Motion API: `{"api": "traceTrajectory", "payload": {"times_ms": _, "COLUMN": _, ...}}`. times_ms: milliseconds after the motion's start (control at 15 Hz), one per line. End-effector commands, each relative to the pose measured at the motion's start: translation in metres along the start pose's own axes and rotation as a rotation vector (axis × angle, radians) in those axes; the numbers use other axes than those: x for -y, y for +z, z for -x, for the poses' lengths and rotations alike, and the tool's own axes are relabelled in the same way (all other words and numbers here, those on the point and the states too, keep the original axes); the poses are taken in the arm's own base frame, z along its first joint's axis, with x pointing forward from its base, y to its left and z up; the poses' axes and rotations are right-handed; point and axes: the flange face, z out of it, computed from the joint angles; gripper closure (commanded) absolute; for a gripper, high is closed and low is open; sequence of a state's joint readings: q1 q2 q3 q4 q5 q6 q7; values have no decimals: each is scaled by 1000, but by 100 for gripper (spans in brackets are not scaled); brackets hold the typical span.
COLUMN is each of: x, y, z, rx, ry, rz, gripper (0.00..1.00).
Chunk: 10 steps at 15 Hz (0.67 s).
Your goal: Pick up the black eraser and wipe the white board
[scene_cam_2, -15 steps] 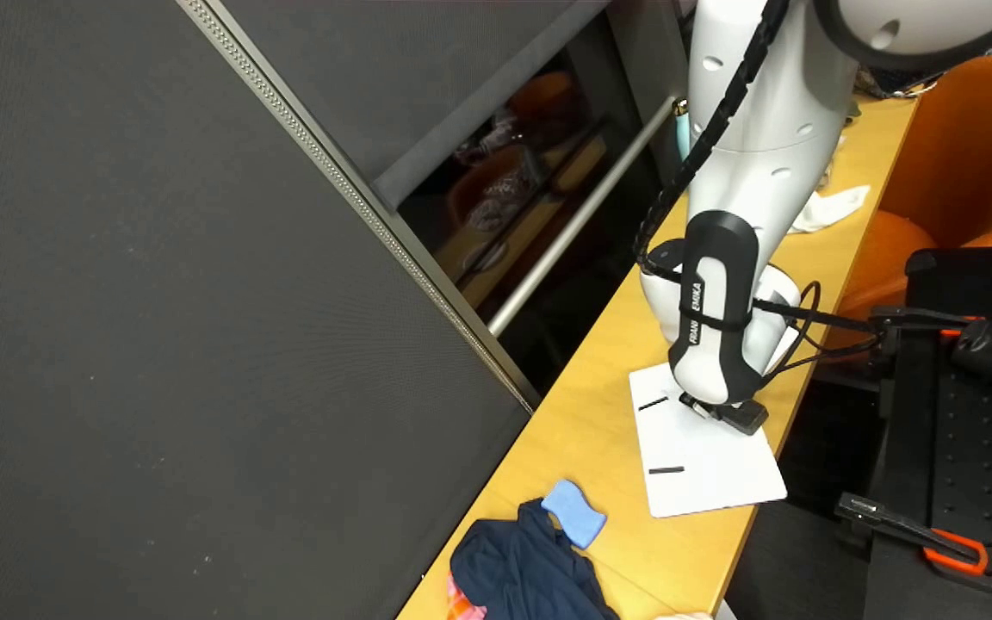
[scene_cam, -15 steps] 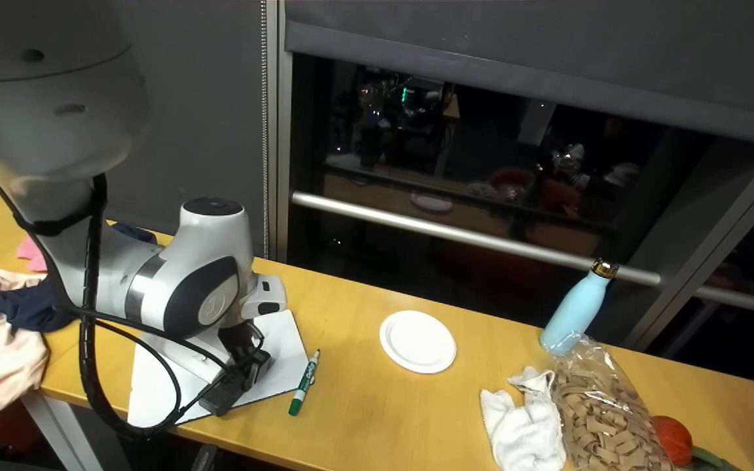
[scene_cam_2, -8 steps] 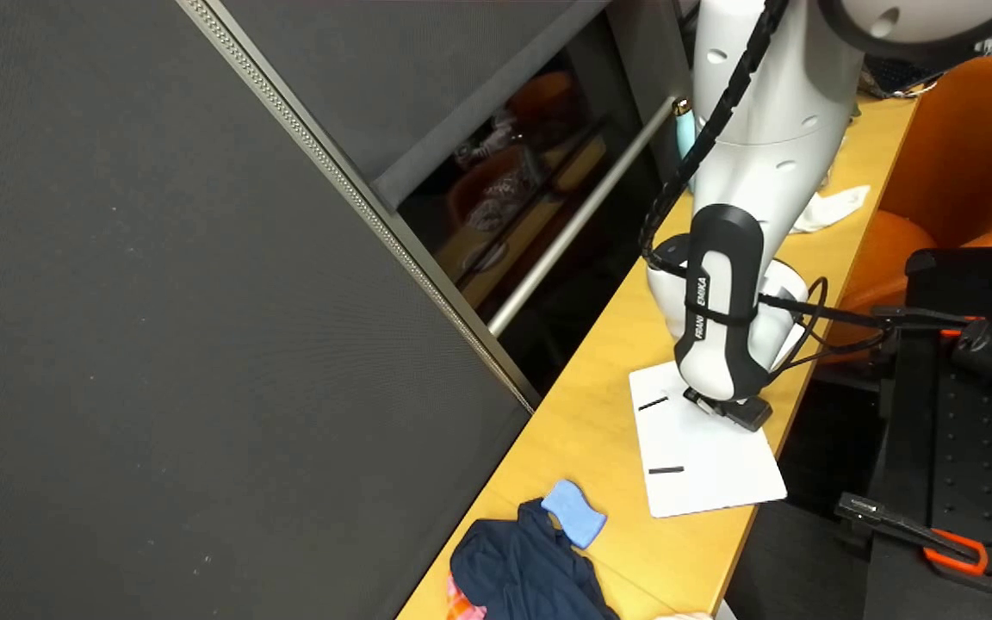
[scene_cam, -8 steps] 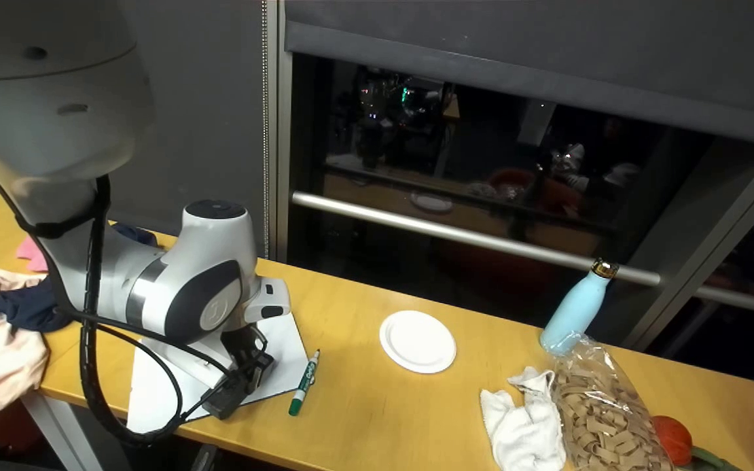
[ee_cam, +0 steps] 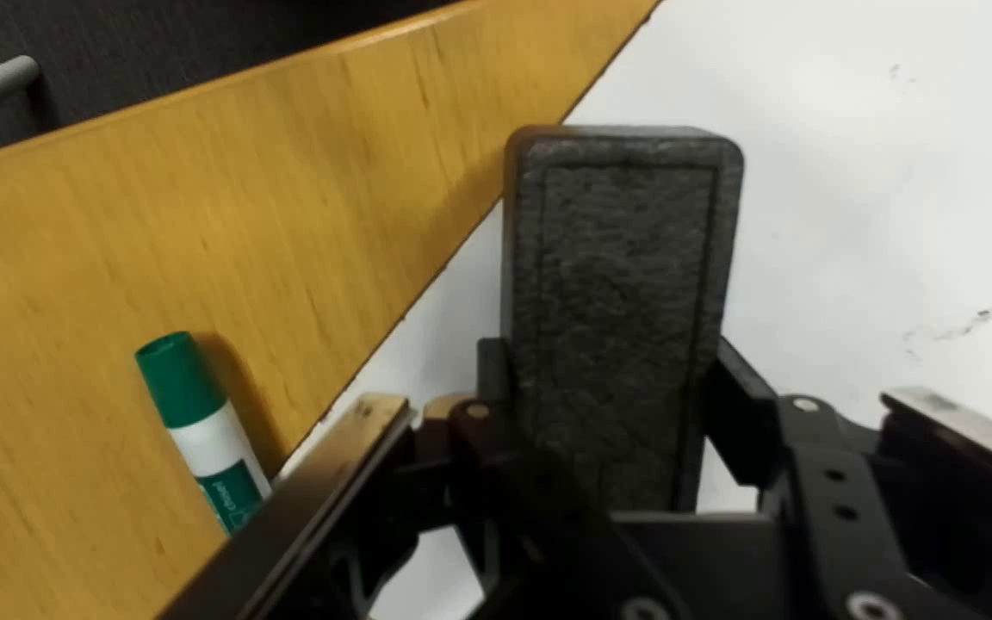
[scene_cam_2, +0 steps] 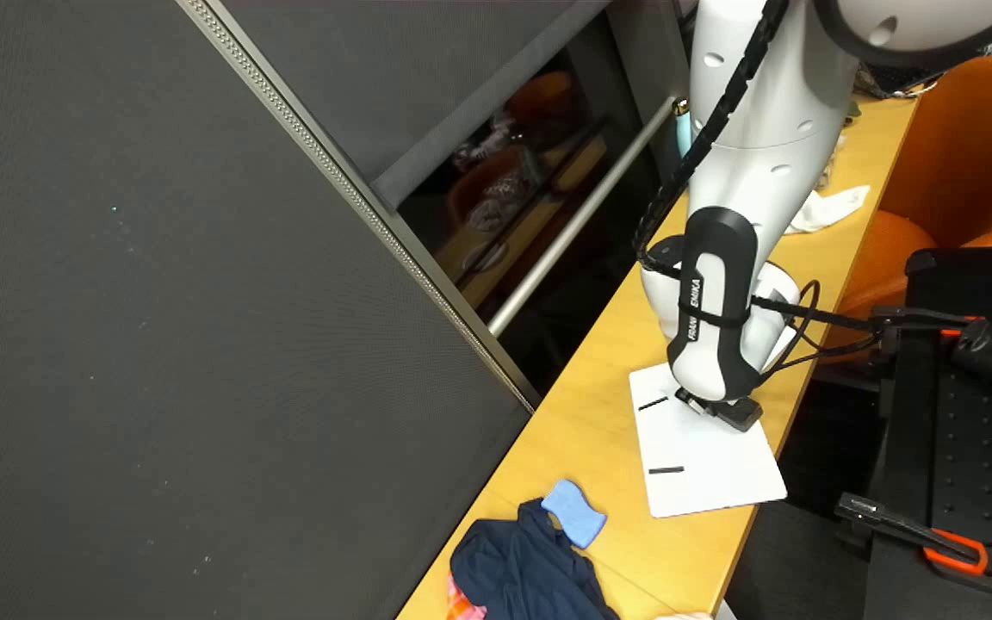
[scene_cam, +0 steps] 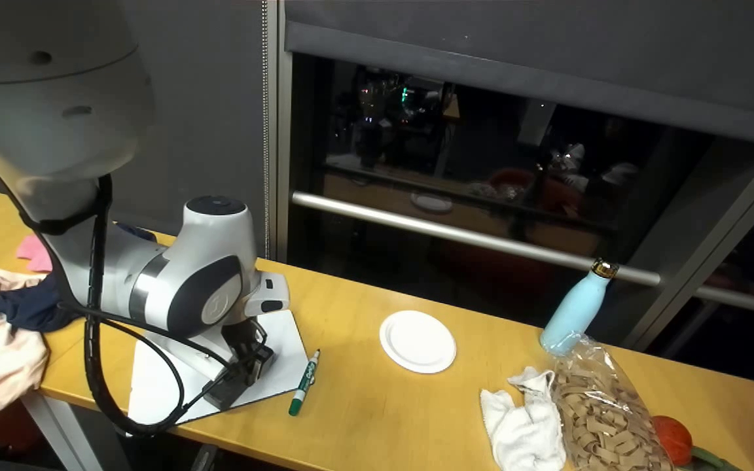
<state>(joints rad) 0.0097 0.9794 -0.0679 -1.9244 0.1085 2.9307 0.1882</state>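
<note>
— Black and matte: showing the black eraser (ee_cam: pixel 621 267) grasped by the claw (ee_cam: pixel 612 370), being clasped along both long flanks between the pads (ee_cam: pixel 741 422).

— Lying which way from the claw?

— Projecting lengthwise straight ahead, reaching well beyond the pads toward the top of the wrist view; overlapping there, by one far corner, the border of the white board (ee_cam: pixel 849 215). In both exterior views, appearing above or upon the white board near the edge of the bench (scene_cam: pixel 364 412), revealing no clear contact.

— Bearing how on the coming wipe?

— In an exterior view, facing away from two short black strokes (scene_cam_2: pixel 666 470) lying on the opposite side of the claw; probably calling for a sweep toward those strokes, pressing flat. Involving a single arm (scene_cam_2: pixel 741 172), leaving no nearer alternative.

— Displaying any brand or label?

— On the arm, reading "FRAN" and "EMIKA", being interrupted by a dark strap (scene_cam_2: pixel 724 321). On the green marker (ee_cam: pixel 212 439), lying just beside the white board, carrying print too small for sure reading. On the visible face of the black eraser, showing no legible lettering.
</note>
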Motion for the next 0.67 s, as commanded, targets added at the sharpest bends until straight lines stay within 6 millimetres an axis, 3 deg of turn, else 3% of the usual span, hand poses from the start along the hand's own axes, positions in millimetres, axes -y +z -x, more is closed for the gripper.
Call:
{"api": "traceTrajectory", "payload": {"times_ms": 0, "x": 11, "y": 2, "z": -12, "rx": 15, "ry": 20, "rz": -24, "gripper": 69}}
{"api": "traceTrajectory", "payload": {"times_ms": 333, "x": 6, "y": -6, "z": -26, "rx": 11, "ry": 30, "rz": -38, "gripper": 69}}
{"api": "traceTrajectory", "payload": {"times_ms": 600, "x": -5, "y": 7, "z": -28, "rx": 11, "ry": 47, "rz": -22, "gripper": 69}}
